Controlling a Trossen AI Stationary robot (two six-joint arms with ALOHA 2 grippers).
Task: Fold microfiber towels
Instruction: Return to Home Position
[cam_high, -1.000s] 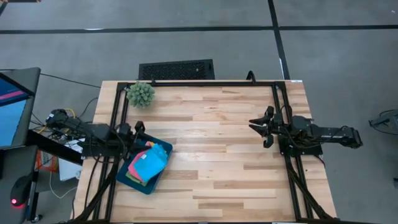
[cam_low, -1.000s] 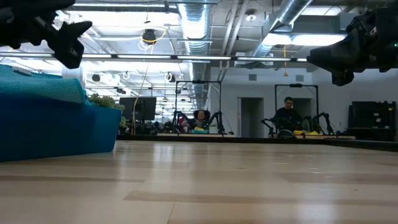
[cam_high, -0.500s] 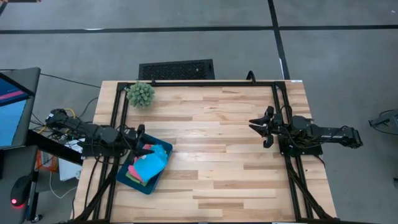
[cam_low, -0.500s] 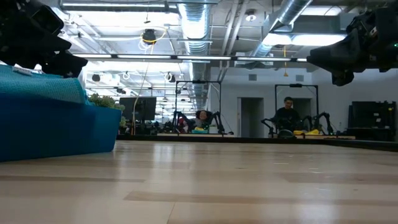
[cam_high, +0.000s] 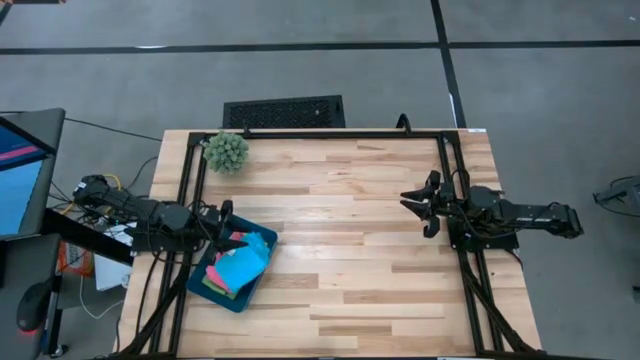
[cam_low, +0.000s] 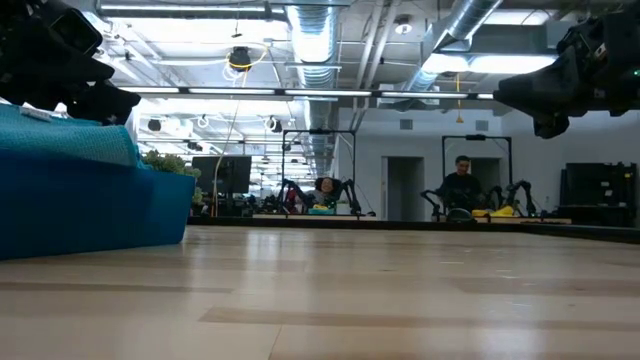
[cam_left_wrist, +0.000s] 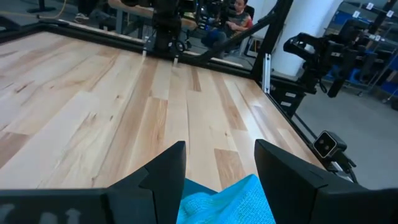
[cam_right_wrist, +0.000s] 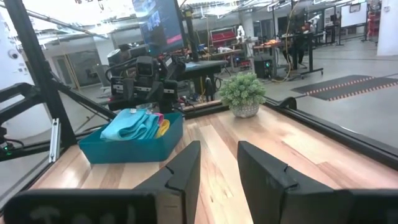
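A dark teal tray (cam_high: 205, 268) at the table's left near part holds a pile of towels. The light blue towel (cam_high: 243, 260) lies on top. The pink towel (cam_high: 232, 238), yellow towel (cam_high: 255, 236) and green towel (cam_high: 214, 285) peek out under it. My left gripper (cam_high: 226, 222) is open and low over the tray's far left corner, with a hump of the light blue towel (cam_left_wrist: 230, 200) between its fingers. My right gripper (cam_high: 418, 210) is open and empty, held above the table's right side. My left gripper (cam_left_wrist: 219, 144) comes level from the table's left. Its open fingers (cam_left_wrist: 165, 180) stand on either side of the top towel's raised part. I cannot tell whether they touch it. The towel lies slack on the pile.
A small spiky green plant ball (cam_high: 226, 151) stands at the far left corner. Black frame rails (cam_high: 190, 190) run along the table's left, far and right sides. Bare wood (cam_high: 340, 250) lies between tray and right arm. People sit in the room beyond (cam_low: 462, 185).
My left gripper has gone down toward the towels in the tray, tipping forward, and then kept still. The towels have not moved.
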